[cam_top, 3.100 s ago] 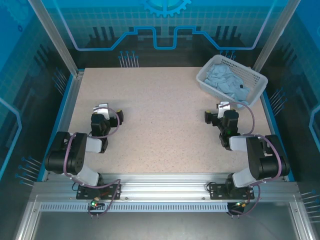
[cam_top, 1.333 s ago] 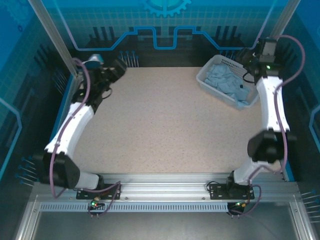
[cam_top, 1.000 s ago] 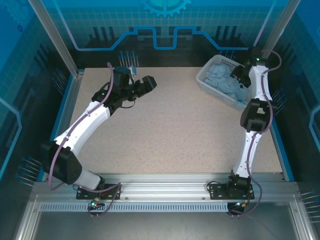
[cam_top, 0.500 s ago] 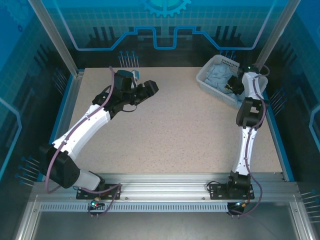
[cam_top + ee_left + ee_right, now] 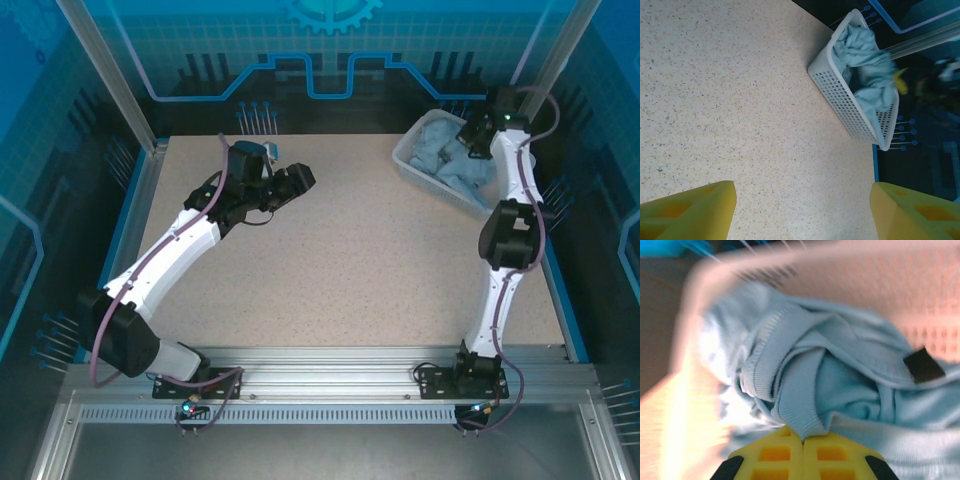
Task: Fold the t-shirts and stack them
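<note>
Right pincer [image 5: 802, 440] has moved farther back, clamped on the t-shirt [image 5: 850, 385] inside the basket [image 5: 865, 285]

Speckled tbl [image 5: 340, 250], white basket [image 5: 418, 178] far-R corner

Basket [image 5: 850, 275], right wrist view: the lattice wall across the top is blurred and the left rim is lost in glare.
T-shirts [image 5: 840, 370]: crumpled and cut off at the right and lower edges; number cannot be told. One fold's tip is hidden between the closed fingers of the right gripper [image 5: 802, 440], which are cropped at the bottom.
Left gripper [image 5: 800, 210], left wrist view: both fingers cropped at the lower corners.
</note>
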